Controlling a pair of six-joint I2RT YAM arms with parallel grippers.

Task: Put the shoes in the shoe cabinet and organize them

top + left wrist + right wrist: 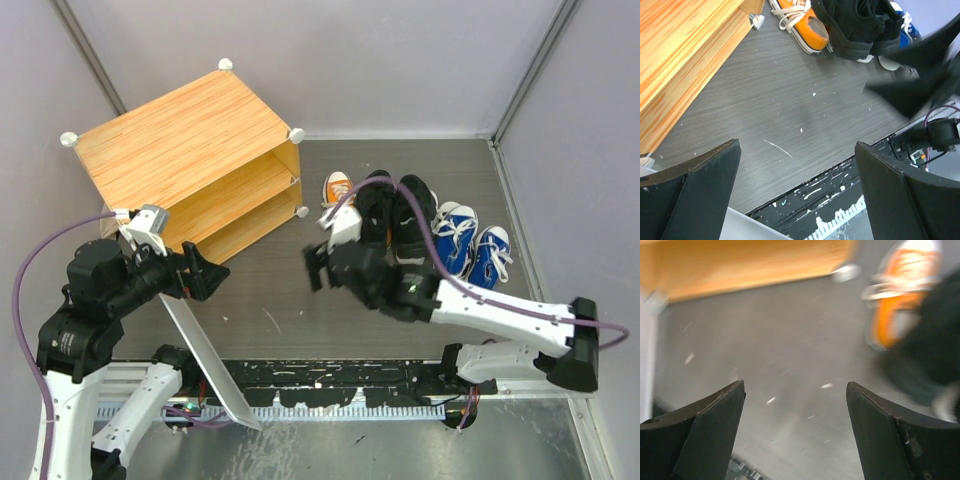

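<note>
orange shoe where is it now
In the top view the orange shoe sits just right of the open front of the shoe cabinet, at the left end of the shoe row, beside the black shoes.

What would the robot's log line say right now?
left fingers open, empty, by door | right fingers open, empty, near shoes | shoes all on table | cabinet door open, shelves bare

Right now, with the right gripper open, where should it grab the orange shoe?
Probably its side wall at the opening, coming down from above: one finger inside the orange shoe, one outside on the side facing the cabinet. It stands upright, opening up, and black shoes crowd its other side.
</note>
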